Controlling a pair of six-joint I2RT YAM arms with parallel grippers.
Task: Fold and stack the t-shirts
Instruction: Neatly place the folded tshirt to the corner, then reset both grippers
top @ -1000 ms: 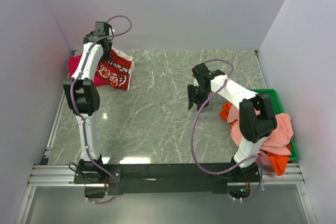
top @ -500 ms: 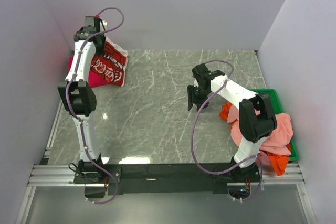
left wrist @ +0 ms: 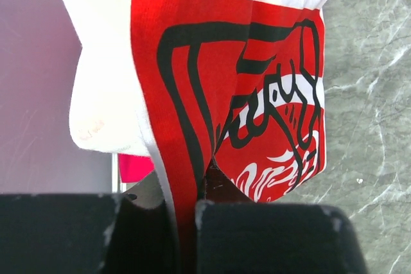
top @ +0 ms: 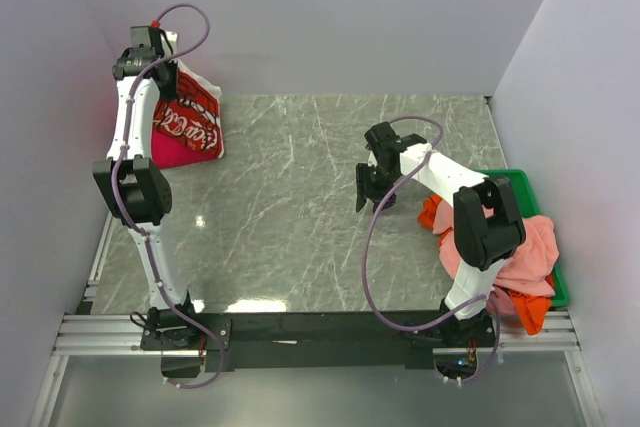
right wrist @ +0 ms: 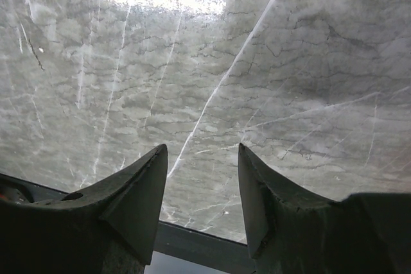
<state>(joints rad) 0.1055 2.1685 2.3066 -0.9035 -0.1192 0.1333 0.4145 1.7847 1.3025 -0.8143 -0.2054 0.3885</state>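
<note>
My left gripper (top: 168,71) is raised at the back left corner, shut on a fold of the white t-shirt with red logo print (top: 192,117). The shirt hangs from it above the table. In the left wrist view the cloth (left wrist: 257,94) is pinched between the jaws of this gripper (left wrist: 186,200). A crimson t-shirt (top: 172,152) lies on the table under the hanging one, and a corner of it (left wrist: 131,166) shows in the wrist view. My right gripper (top: 366,187) hovers open over bare marble (right wrist: 202,158), holding nothing.
A green plastic bin (top: 520,182) stands at the right edge, heaped with a salmon-pink t-shirt (top: 525,252) and orange cloth (top: 432,215) spilling over its side. Walls close in the back, left and right. The marble tabletop (top: 290,207) lies between the arms.
My left arm has swung up and leftward toward the back corner, lifting the white printed t-shirt off the table. The right arm has stayed still.
</note>
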